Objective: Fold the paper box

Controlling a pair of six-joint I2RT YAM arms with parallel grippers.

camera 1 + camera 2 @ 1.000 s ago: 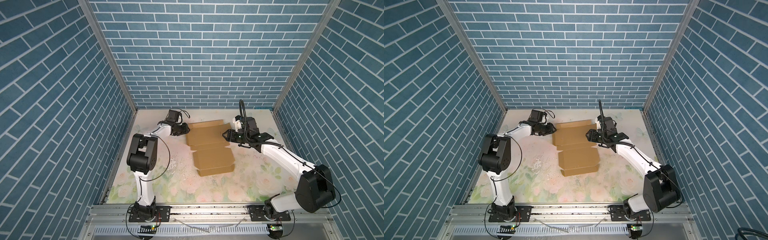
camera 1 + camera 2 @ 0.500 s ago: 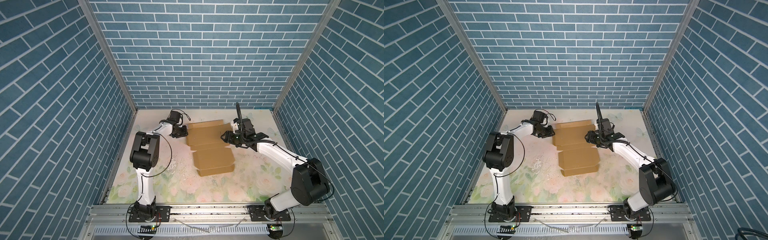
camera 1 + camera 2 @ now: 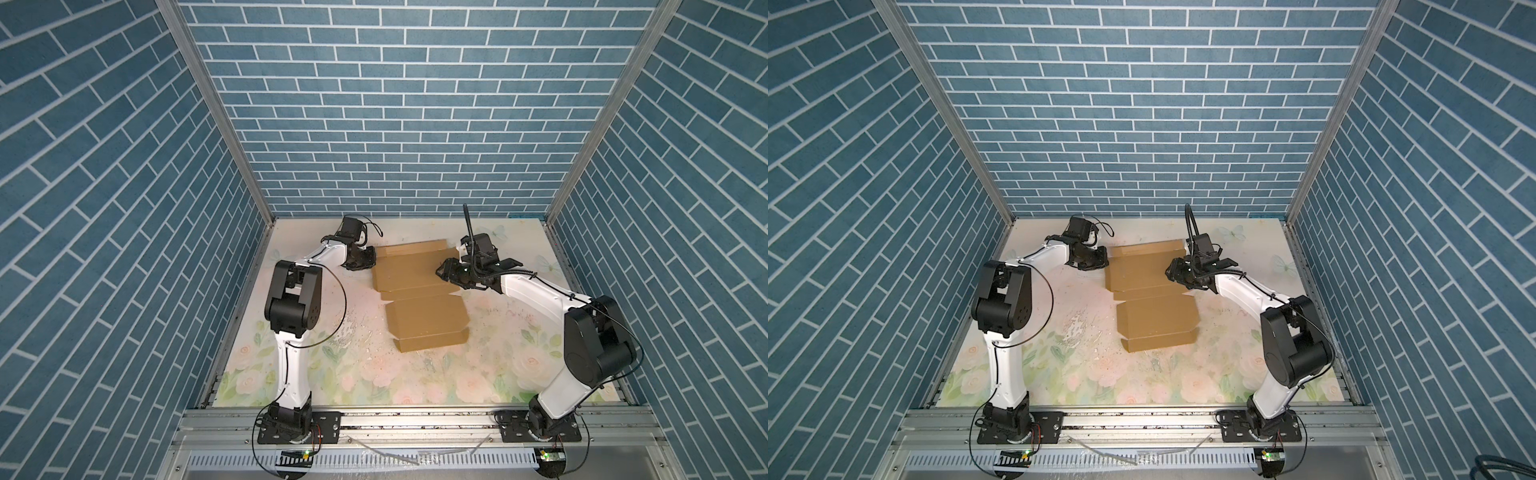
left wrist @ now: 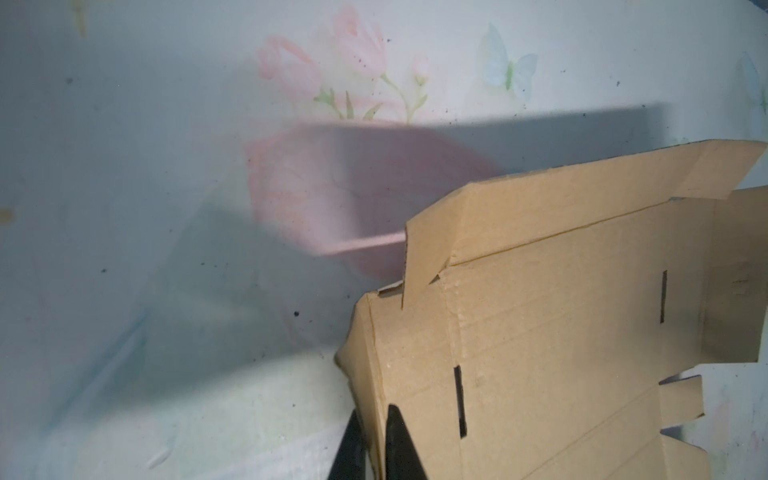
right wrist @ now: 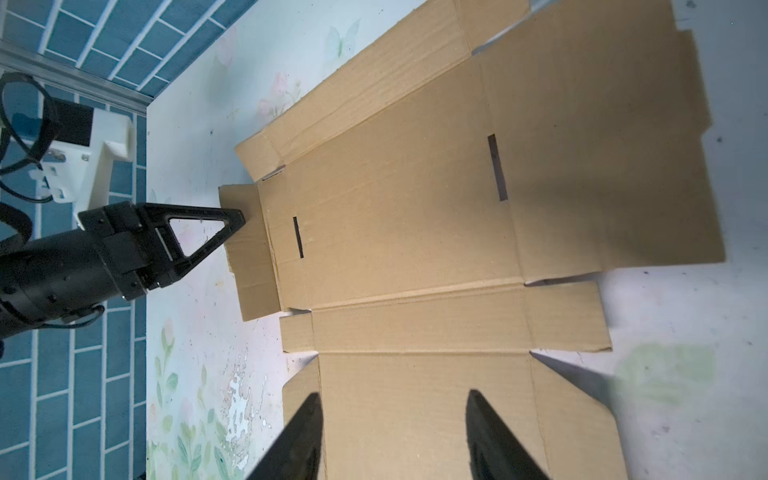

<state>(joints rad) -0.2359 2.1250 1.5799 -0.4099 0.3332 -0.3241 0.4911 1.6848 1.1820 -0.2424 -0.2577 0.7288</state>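
Paper box (image 3: pixel 415 274) unfolded, its left flap pinched in left claw (image 4: pixel 373 411), right claw (image 5: pixel 394 394) spread above its right side.

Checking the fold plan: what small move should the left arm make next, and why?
Probably raise the left gripper to swing the side flap up: its fingers pinch that flap's edge, the paper box lies mostly flat, the right gripper hovers open above.
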